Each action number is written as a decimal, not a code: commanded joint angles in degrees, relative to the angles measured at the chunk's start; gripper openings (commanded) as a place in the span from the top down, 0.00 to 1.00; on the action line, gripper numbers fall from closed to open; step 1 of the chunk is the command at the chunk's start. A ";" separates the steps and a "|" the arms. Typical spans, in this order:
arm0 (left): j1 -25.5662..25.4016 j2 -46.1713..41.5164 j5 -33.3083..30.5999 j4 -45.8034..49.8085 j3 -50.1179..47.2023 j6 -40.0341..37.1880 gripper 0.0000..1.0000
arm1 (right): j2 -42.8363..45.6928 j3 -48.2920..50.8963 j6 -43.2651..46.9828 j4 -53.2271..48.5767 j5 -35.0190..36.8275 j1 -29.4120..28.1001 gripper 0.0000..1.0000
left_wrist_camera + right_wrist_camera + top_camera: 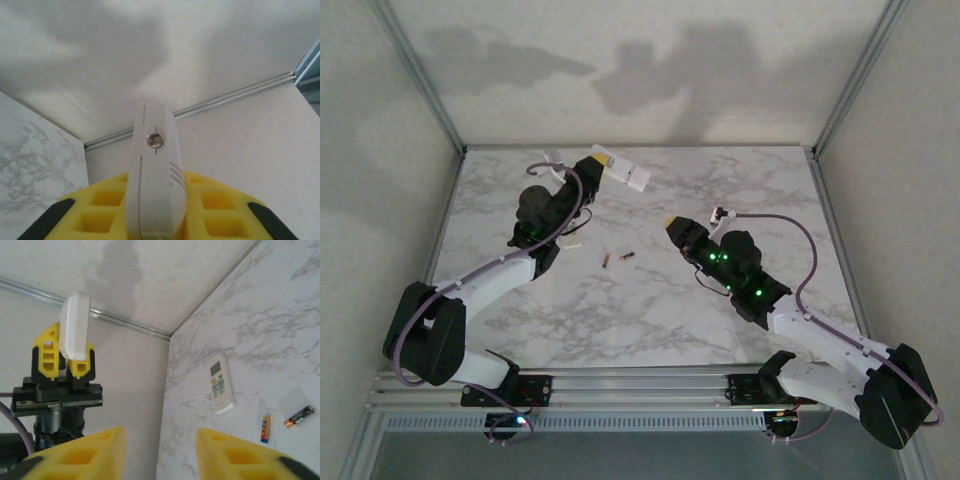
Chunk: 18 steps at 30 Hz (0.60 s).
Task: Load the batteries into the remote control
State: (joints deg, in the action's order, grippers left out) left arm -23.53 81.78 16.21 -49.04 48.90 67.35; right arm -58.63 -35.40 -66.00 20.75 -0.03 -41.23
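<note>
Spread and empty, the right gripper (159, 440) sits nearer the batteries (265, 428), which lie to its left, one's long axis roughly front-back, the other's roughly left-right. Left gripper (64, 356) pinches a white plastic part (74, 322) aloft.

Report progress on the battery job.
Done: nothing loaded. Both batteries lie loose on the table near the face-up remote. In hand: the left hand holds a white plastic piece aloft, what it is I cannot tell; the right hand is open and empty. Left: fit both batteries.
</note>
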 commanded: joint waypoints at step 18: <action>-0.72 0.86 7.37 -0.62 4.41 -1.02 1.00 | -16.34 -18.02 -5.39 8.80 -16.58 6.34 0.62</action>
State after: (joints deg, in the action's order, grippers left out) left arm -23.64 82.15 21.56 -47.79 51.33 67.07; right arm -74.52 -51.09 -70.04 26.13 -14.92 -35.11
